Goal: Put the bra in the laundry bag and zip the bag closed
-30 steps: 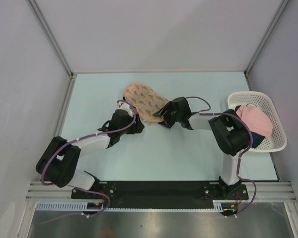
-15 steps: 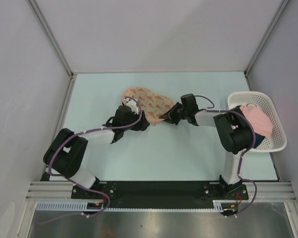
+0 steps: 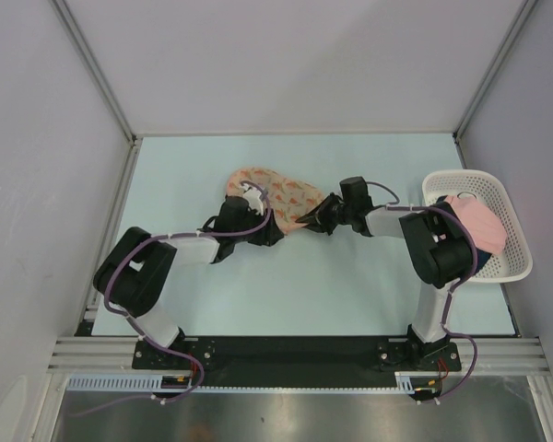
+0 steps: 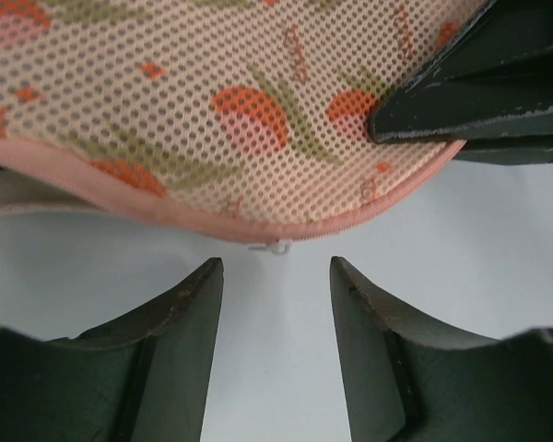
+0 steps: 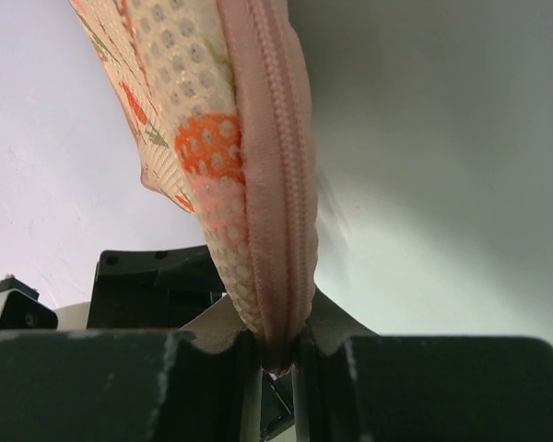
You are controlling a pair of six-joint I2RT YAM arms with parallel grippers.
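The laundry bag point(image 3: 269, 194), peach mesh with orange leaf print, lies on the table between both arms. My right gripper point(image 3: 313, 219) is shut on its right end; in the right wrist view the pink zipped rim point(image 5: 278, 184) is pinched between the jaws point(image 5: 278, 354). My left gripper point(image 4: 276, 276) is open just short of the bag's near edge point(image 4: 212, 138), nothing between its fingers. A small white zip pull point(image 4: 276, 247) hangs from the rim right in front of the fingertips. From above, the left gripper point(image 3: 264, 230) sits under the bag's near side. The bra is hidden.
A white lattice basket point(image 3: 514, 262) stands at the right edge of the table, holding a pink folded cloth point(image 3: 476, 223) and a dark blue cloth point(image 3: 480, 262). The right gripper's dark fingers point(image 4: 470, 92) show at the top right of the left wrist view.
The right gripper has shut on the bag's right end and drawn it slightly rightward. The left arm has swung right to the bag's near edge, its jaws narrowing a little.
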